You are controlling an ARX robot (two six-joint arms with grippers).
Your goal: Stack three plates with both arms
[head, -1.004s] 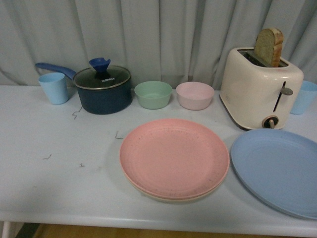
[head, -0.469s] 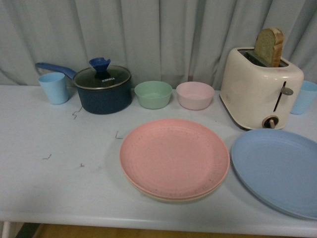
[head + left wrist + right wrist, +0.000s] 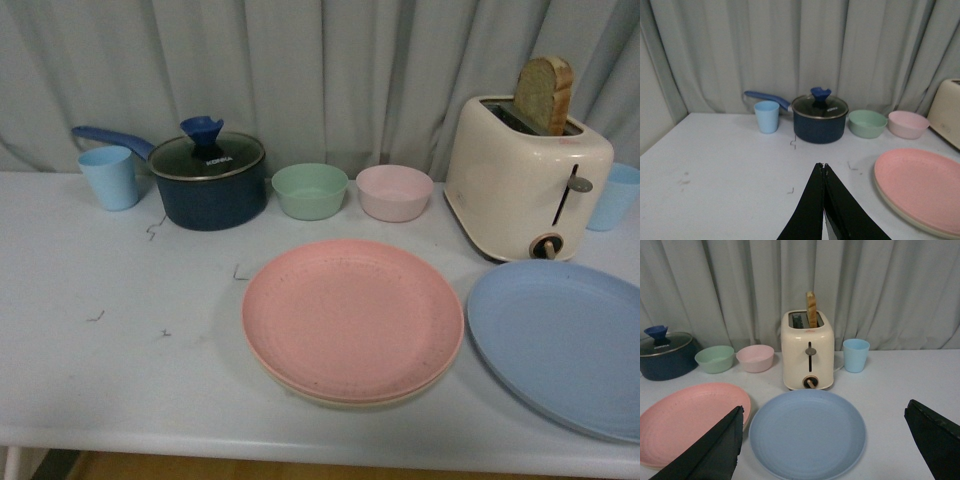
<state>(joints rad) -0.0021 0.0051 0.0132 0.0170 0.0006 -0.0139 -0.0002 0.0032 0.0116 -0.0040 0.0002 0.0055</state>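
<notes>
The pink plate (image 3: 352, 318) rests on the cream plate (image 3: 350, 401), in front and left of the toaster (image 3: 525, 180). The blue plate (image 3: 560, 345) lies alone on the desk (image 3: 120, 350) just before the toaster. The left claw (image 3: 823, 166) is pinched together and empty; the right claw (image 3: 825, 410) is spread wide, holding nothing

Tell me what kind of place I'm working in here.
Probably a staged kitchen tabletop, not a real kitchen: toaster with bread, lidded saucepan, pink plate and blue plate on a white table against grey curtains.
</notes>
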